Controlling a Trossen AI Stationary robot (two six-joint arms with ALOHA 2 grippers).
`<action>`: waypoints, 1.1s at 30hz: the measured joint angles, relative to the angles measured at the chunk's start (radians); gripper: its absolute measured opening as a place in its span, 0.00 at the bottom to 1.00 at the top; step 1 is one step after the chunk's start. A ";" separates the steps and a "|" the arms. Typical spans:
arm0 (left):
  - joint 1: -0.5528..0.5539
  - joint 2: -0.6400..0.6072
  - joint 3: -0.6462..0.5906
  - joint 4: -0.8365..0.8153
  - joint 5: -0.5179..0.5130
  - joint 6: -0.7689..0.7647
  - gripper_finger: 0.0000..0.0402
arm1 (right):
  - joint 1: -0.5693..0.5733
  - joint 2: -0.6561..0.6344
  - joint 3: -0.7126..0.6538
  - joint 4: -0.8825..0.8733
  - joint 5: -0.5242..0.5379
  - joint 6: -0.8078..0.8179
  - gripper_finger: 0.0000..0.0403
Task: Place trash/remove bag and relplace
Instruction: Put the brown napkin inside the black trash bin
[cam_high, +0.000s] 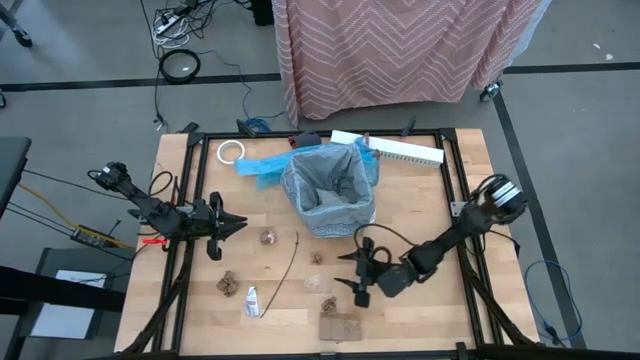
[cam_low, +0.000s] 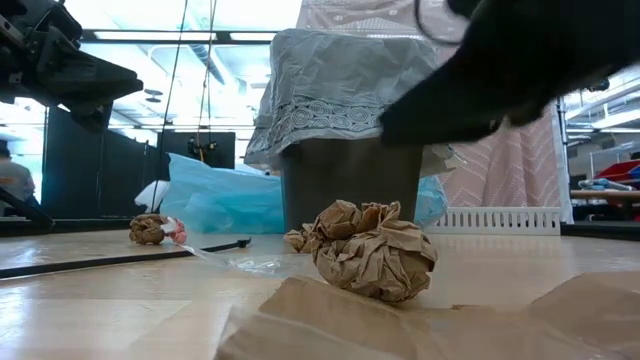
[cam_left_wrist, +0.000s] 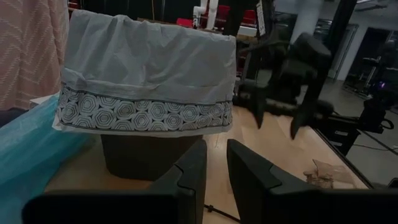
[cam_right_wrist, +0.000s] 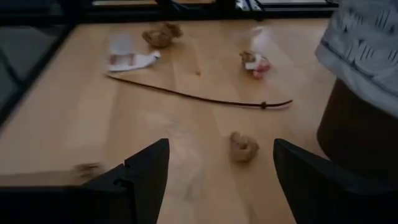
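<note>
While the grey bag (cam_high: 325, 185) is draped over the rim of a dark bin (cam_low: 350, 185) at the middle of the worktop (cam_high: 420, 200), the trash is scattered in front of it. From above, brown paper wads are seen at (cam_high: 268, 237), (cam_high: 316, 257) and (cam_high: 227, 284), a thin stick (cam_high: 287, 262) is laid between them, a small white tube (cam_high: 251, 300) is found near the front edge, and a brown cardboard square (cam_high: 339, 326) lies at the front. In the low view a large paper wad (cam_low: 372, 248) is set just behind the cardboard (cam_low: 330, 320), and a clear wrapper (cam_low: 240, 262) lies beside it.

The right hand (cam_high: 358, 274) is held low over the worktop in front of the bin, its fingers spread wide with nothing between them; in its wrist view a small wad (cam_right_wrist: 243, 147) is seen on the wood ahead of the fingers (cam_right_wrist: 146, 171), apart from them. The left hand (cam_high: 225, 226) is held at the left of the bin, pointed toward it, its fingers (cam_left_wrist: 186, 180) drawn close with a narrow gap and nothing pinched.

A bright blue plastic bag (cam_high: 262, 166) is spread beside the bin, a white tape roll (cam_high: 231, 151) lies near the back left corner, and a white slotted strip (cam_high: 400, 150) is laid along the back.
</note>
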 joint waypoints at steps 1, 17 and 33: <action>0.000 0.000 0.000 0.000 0.000 0.000 0.18 | -0.012 0.020 0.000 0.022 0.000 -0.012 0.67; 0.000 0.000 0.000 0.001 0.000 0.000 0.18 | -0.164 0.125 0.001 0.185 -0.151 -0.076 0.67; 0.000 0.000 0.000 0.001 0.000 0.005 0.18 | -0.255 0.125 0.001 0.203 -0.255 -0.119 0.66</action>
